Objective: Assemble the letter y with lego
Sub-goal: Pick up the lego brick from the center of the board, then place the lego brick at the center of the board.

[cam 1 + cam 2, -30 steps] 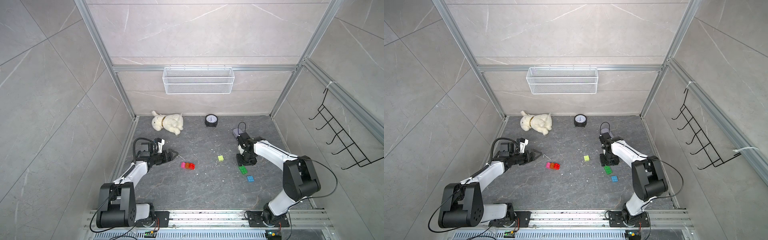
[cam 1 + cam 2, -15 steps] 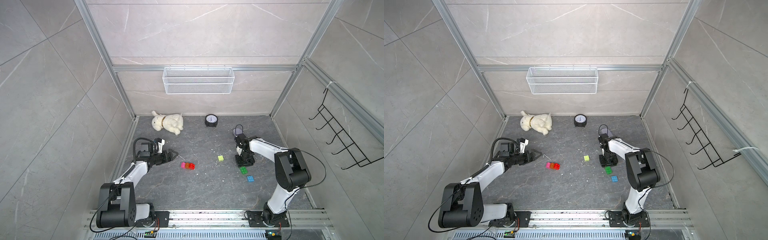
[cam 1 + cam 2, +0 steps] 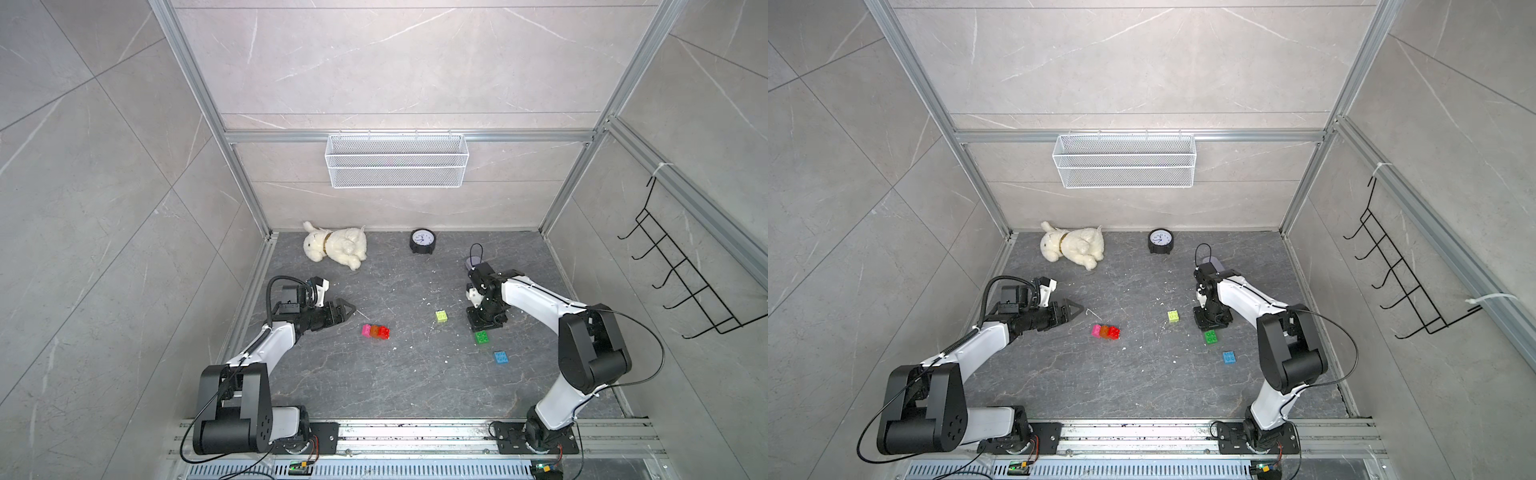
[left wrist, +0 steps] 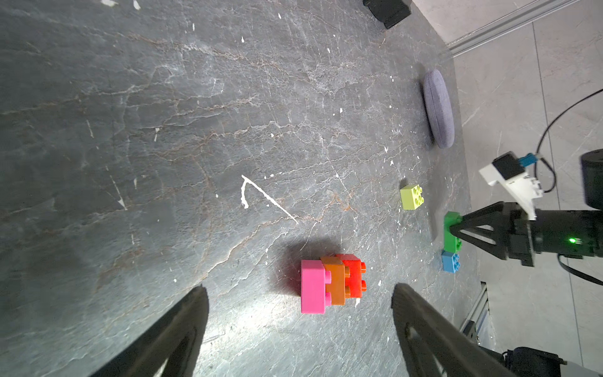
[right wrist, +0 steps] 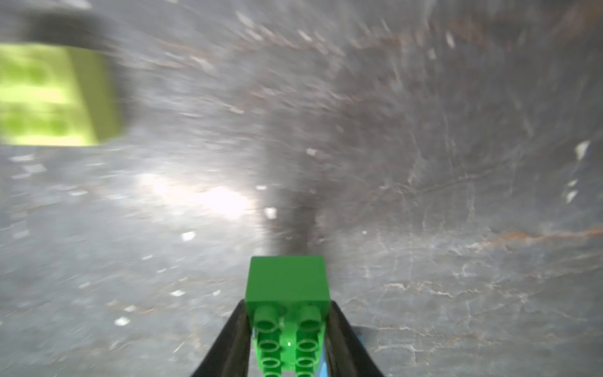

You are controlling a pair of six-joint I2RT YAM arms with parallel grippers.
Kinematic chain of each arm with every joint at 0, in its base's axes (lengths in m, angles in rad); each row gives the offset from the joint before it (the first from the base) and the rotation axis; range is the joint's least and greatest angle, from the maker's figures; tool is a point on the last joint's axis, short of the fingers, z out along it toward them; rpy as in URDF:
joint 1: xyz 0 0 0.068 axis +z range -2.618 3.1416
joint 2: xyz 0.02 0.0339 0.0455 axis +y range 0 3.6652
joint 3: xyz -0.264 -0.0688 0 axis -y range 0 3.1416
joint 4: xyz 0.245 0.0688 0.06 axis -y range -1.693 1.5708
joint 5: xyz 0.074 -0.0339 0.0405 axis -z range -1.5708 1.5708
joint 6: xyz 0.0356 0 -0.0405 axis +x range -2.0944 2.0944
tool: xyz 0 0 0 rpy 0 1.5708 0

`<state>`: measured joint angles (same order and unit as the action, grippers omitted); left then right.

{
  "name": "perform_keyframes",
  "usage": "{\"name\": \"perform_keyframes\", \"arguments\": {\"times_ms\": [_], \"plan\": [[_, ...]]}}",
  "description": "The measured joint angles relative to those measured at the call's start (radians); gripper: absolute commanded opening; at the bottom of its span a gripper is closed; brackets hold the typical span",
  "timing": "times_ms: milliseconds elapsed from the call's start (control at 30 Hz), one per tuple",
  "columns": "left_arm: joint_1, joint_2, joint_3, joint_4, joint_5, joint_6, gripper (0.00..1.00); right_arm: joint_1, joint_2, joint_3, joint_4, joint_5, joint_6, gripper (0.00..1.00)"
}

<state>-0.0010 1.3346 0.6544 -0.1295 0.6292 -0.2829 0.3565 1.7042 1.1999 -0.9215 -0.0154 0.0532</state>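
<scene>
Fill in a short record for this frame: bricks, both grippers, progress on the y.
stem: pink, orange and red bricks joined, lying on the table
green brick: gripped at one end
yellow-green brick: loose, alone
blue brick: loose, near the green brick
left gripper: open, facing the stem, not touching it
right gripper: shut on the green brick
progress: stem only; other three bricks not yet attached
</scene>
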Motion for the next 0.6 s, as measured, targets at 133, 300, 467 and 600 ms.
{"name": "perform_keyframes", "arguments": {"times_ms": [133,300,467,600], "plan": [[0.024,-0.001,0.0,-0.008,-0.004,0.014,0.91,0.124,-0.011,0.055,0.002,0.005,-0.099,0.37],[0.071,-0.006,0.0,-0.016,-0.02,0.014,0.91,0.28,-0.011,0.063,0.014,0.002,-0.272,0.36],[0.081,-0.021,0.0,-0.016,-0.025,0.014,0.91,0.381,0.008,0.07,0.018,-0.003,-0.443,0.35],[0.081,-0.021,0.0,-0.018,-0.025,0.014,0.91,0.429,0.034,0.066,0.018,-0.003,-0.569,0.34]]}}
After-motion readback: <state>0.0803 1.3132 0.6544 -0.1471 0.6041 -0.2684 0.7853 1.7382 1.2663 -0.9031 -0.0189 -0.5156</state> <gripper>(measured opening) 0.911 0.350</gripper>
